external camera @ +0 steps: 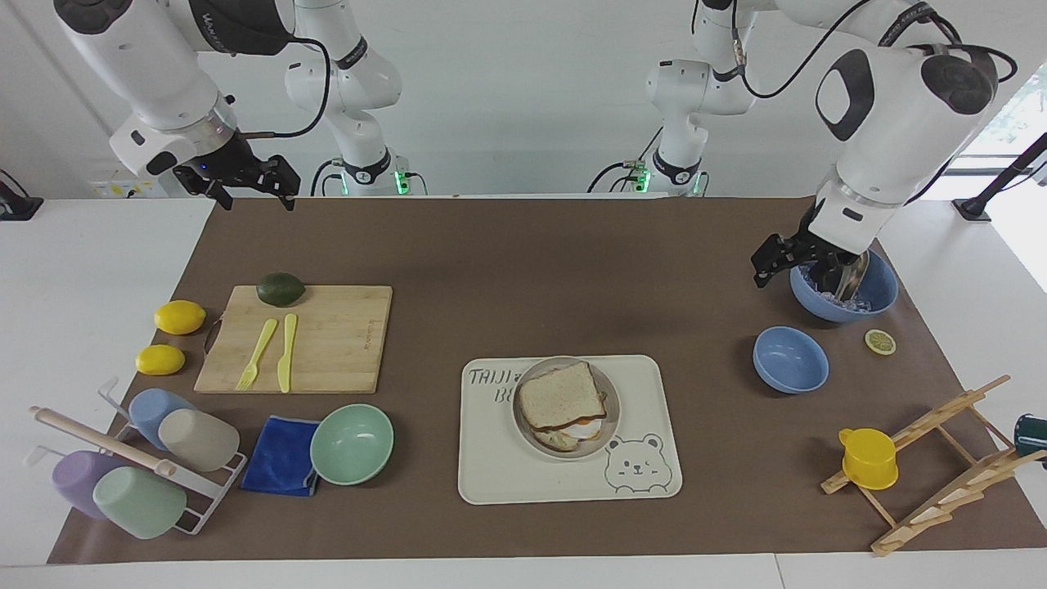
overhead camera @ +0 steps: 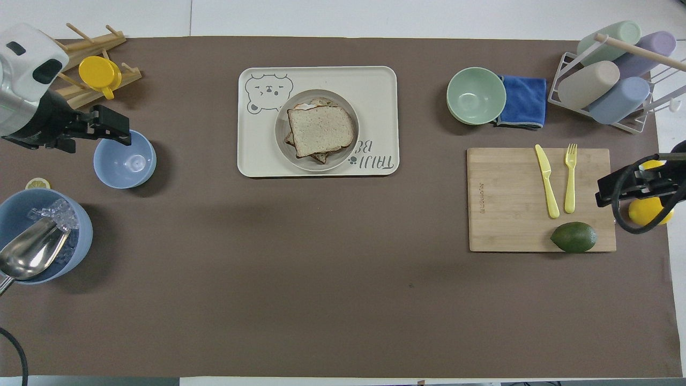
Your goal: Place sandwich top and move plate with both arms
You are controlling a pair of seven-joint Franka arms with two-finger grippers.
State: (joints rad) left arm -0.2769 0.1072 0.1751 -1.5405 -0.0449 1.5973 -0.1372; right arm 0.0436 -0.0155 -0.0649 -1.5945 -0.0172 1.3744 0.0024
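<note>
The sandwich top [external camera: 560,394] [overhead camera: 320,130], a pale speckled slice with a brown crust, lies on the egg sandwich in the round off-white plate [external camera: 612,411] [overhead camera: 343,104]. The plate sits on the cream bear tray. My left gripper [external camera: 775,263] [overhead camera: 113,128] hangs open and empty in the air at the left arm's end of the table, by the rim of the small blue bowl and well away from the plate. Over the mat's edge at the right arm's end, my right gripper [external camera: 252,195] [overhead camera: 608,190] waits raised, open and holding nothing.
The bear tray [external camera: 491,474] lies mid-table. Near the left gripper are a small blue bowl [external camera: 790,360], a large blue bowl [external camera: 879,296] with ice and a scoop, a lemon slice and a wooden rack with a yellow cup [external camera: 867,458]. Toward the right arm's end: mint bowl [external camera: 352,444], blue cloth, cutting board [external camera: 335,339], lemons, cup rack.
</note>
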